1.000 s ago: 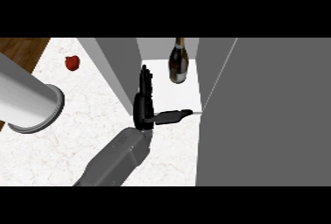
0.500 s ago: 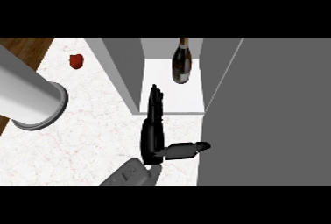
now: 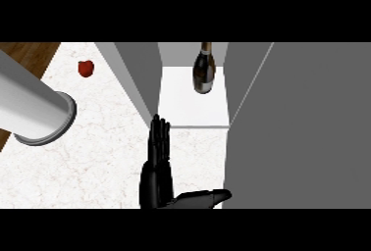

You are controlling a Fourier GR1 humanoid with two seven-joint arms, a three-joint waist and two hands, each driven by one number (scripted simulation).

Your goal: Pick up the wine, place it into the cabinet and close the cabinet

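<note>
One hand [image 3: 158, 171] is seen in front of the cabinet [image 3: 190, 105], fingers straight and thumb spread toward the cabinet door [image 3: 304, 122], nothing held. Which hand it is cannot be told. The wine [image 3: 203, 68] is stood inside the cabinet; no label can be read. A red thing [image 3: 85, 68] lies on the table [image 3: 94, 147], left of the cabinet.

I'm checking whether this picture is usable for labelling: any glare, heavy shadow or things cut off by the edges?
Head view: even light, no glare; the cabinet door is flat grey, the wine reads clearly, the hand is cropped at the lower edge, and a white cylinder is cropped at the left.
</note>
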